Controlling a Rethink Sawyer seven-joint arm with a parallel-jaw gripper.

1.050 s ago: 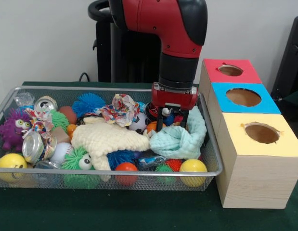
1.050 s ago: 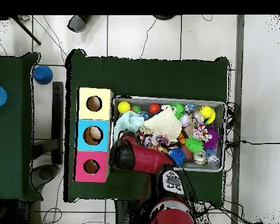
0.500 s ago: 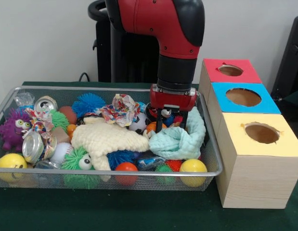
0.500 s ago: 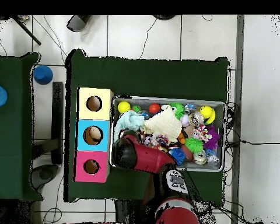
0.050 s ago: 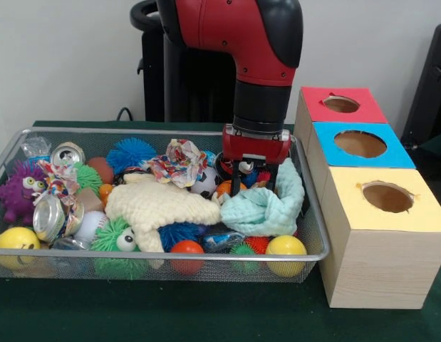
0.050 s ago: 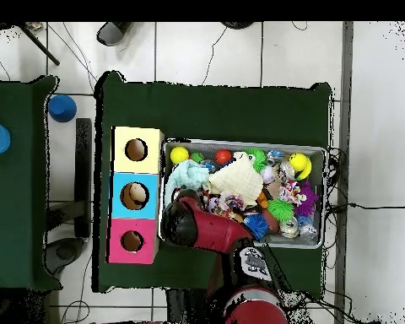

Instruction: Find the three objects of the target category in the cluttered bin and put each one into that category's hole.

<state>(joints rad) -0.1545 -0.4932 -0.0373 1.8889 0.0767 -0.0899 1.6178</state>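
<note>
Soft mint cloth [image 5: 266,203] lies bunched right by your gripper [image 5: 254,187], low in the wire bin [image 5: 316,221]. The gripper is not holding anything. It could snag that floppy cloth, or the knobbly cream cloth [image 5: 159,206], and drag round balls along. The three box holes [image 5: 387,197] wait just beside the bin.

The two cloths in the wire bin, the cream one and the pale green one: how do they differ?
The cream knitted cloth lies spread flat toward the middle of the wire mesh bin, while the pale mint green cloth is bunched up at the end nearest the boxes. The cream one looks coarser and nubbly; the green one smoother and folded. Both lie on top of toys.
</note>
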